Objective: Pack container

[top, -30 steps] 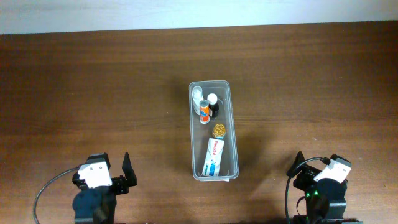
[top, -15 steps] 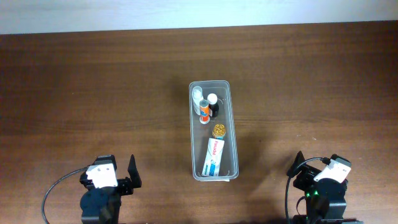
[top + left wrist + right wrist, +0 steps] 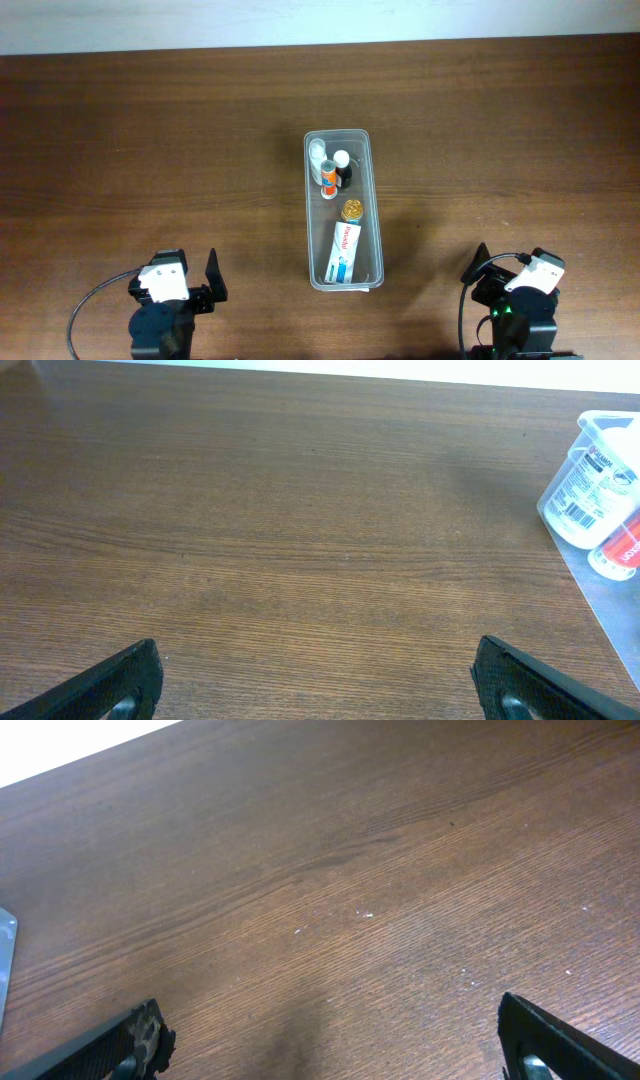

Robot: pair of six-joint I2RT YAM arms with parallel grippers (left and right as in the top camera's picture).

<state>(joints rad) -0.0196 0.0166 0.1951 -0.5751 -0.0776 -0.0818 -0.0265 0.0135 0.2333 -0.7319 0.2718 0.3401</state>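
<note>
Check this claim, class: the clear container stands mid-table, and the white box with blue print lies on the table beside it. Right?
Wrong in one respect. The white box with blue print lies inside the container, at its near end, not on the table beside it. The overhead view shows this. The container does stand mid-table.

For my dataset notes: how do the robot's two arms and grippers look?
The left arm and right arm are black, each topped by a white block. The left gripper and right gripper have black fingers. A grey cable loops beside the left arm; a small green light glows on the right one.
</note>
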